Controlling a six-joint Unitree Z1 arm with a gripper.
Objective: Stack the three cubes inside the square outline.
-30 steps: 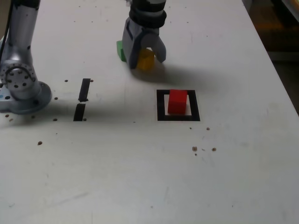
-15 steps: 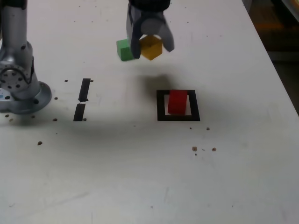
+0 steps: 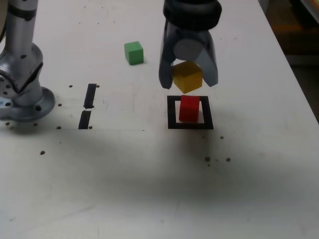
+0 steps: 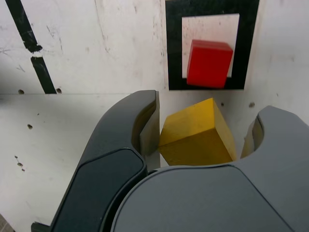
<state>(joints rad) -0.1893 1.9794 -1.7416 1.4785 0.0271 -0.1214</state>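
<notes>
Sitting within the square outline (image 3: 172, 113), the red cube (image 3: 189, 109) rests on the pale centre of that black tape frame. In the wrist view a bare strip of the pale centre shows beside the cube, and the cube's lower edge reaches close to the tape. This outline is the one enclosing shape in sight, and the red cube is the only block inside it.

Gripped between the fingers of the claw (image 3: 188, 83), the yellow cube (image 3: 187, 77) is held up off the counter (image 3: 124, 184). It sits tilted, one corner pointing down in the exterior view, where it appears just above the red cube; the two look apart. The claw is closed on it, its fingers curving around both sides.

Farther out, toward the exterior view's left, the green cube (image 3: 133, 53) rests on the counter, outside the outline and well apart from the other two. Beyond it, also on the exterior view's left, lie two short black strips (image 3: 87, 107), nearly end to end, near the arm's round base (image 3: 37, 105).
</notes>
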